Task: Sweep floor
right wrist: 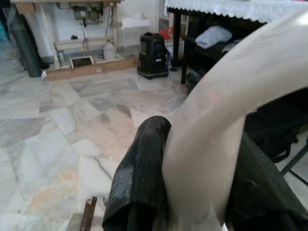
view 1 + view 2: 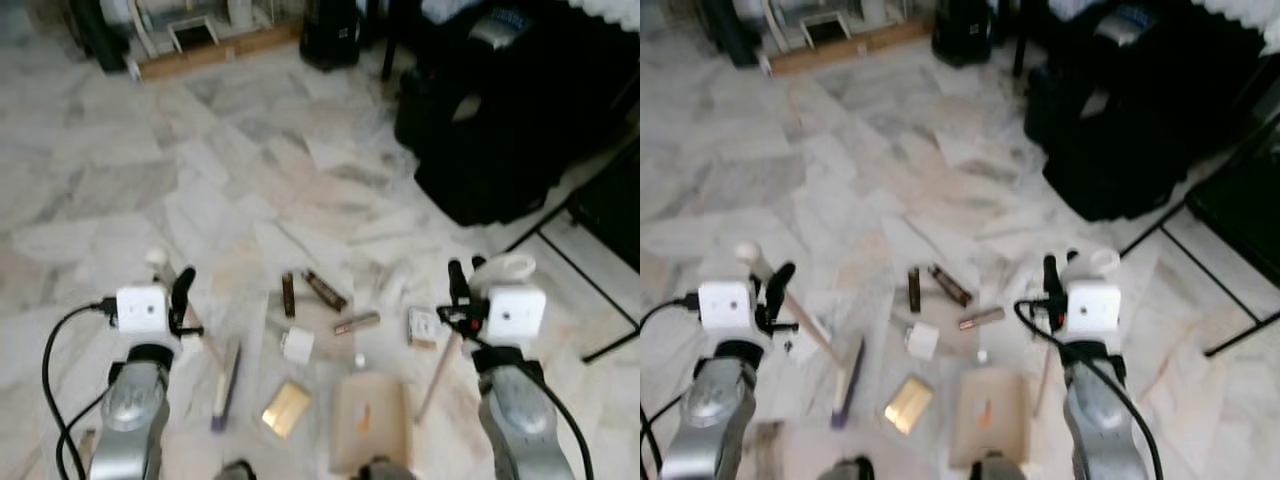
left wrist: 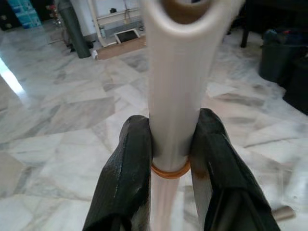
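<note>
My left gripper (image 2: 176,288) is shut on the white handle of a broom (image 3: 177,86), whose brush head (image 2: 227,384) rests on the marble floor. In the right gripper (image 2: 464,272), also shut, is the white looped handle (image 1: 226,106) of a tan dustpan (image 2: 371,420) standing on the floor in front of me. Between broom and dustpan lies litter: brown sticks (image 2: 325,290), a white cube (image 2: 297,345), a gold packet (image 2: 286,408) and a small card (image 2: 423,327).
Black bags and dark furniture (image 2: 500,110) fill the right back. A black metal frame (image 2: 590,290) runs along the floor at the right. A wooden base (image 2: 215,50) and a black appliance (image 2: 330,35) stand at the far wall.
</note>
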Motion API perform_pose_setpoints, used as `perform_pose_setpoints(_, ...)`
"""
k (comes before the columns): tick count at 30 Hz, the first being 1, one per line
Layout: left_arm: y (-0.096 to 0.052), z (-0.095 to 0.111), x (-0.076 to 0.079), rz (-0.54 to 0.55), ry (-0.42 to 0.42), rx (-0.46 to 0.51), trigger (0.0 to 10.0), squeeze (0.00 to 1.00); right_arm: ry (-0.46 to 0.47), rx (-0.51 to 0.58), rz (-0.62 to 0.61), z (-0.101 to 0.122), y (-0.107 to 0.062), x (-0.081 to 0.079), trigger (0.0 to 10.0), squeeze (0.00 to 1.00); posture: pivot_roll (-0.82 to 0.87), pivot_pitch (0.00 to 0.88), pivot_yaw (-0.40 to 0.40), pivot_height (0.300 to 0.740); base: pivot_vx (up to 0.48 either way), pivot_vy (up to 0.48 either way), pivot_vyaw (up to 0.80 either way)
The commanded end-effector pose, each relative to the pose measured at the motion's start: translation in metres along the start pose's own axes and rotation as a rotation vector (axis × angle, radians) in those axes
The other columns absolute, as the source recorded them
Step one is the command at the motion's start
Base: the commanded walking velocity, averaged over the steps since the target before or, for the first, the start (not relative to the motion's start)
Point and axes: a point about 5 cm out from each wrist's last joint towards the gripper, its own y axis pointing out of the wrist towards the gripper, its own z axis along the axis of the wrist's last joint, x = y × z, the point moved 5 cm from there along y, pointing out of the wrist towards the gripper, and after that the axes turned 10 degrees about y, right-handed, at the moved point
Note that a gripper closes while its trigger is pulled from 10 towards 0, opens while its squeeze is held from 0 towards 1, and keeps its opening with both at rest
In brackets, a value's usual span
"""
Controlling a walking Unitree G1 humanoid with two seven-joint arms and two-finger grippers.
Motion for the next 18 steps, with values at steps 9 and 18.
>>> perform_pose_setpoints(9,-0.0005,0.0054,-0.0104,0.033,0.021,0.03,10.0,0.0,-0.009,0.03,0.016,0.0089,0.0036,-0.0021,10.0,0.0,-0.08,0.2,0.003,0.74,0.0,0.0,0.0)
perform_pose_setpoints(18,-0.0017,0.0057,-0.0106,0.038,0.014,0.033,10.0,0.0,-0.009,0.034,0.027,0.0094,0.0065,-0.0039,10.0,0.0,-0.08,0.193,0.002,0.74,0.0,0.0,0.0)
